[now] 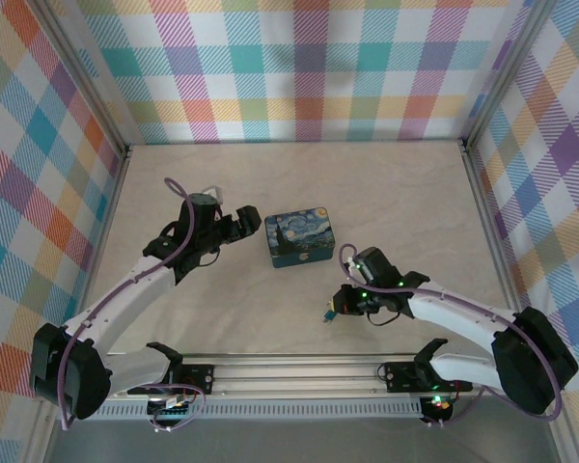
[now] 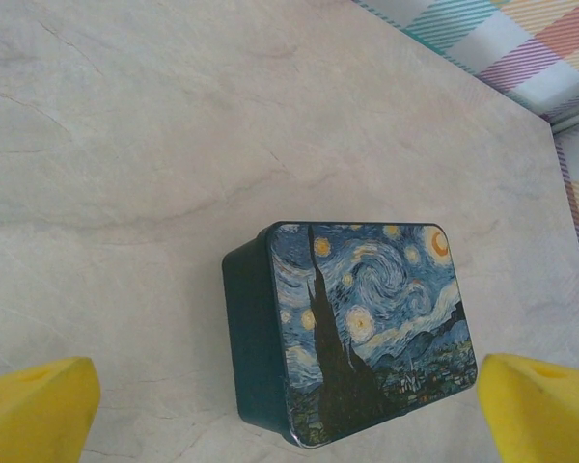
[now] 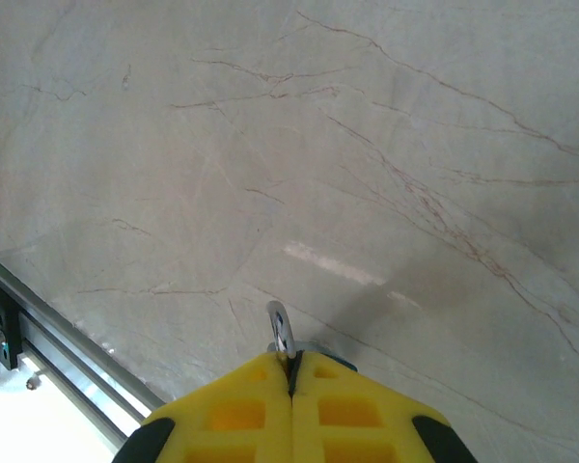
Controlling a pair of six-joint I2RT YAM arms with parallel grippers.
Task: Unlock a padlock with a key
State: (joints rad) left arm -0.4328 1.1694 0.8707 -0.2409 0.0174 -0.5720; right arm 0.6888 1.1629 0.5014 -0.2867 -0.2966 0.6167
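Pinching a small silver metal piece [image 3: 281, 332], the right tool [image 3: 291, 365] hovers above the bench [image 3: 270, 145]; the left tool [image 1: 248, 224] is spread wide before the night-sky tin [image 2: 367, 328].

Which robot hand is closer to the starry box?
Left. The left gripper is close beside the tin's left side. The right gripper is farther off, toward the near rail, pinching a small silver loop.

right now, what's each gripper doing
left gripper: open, holding nothing, beside the tin
right gripper: shut on a small silver-looped piece, apparently the padlock
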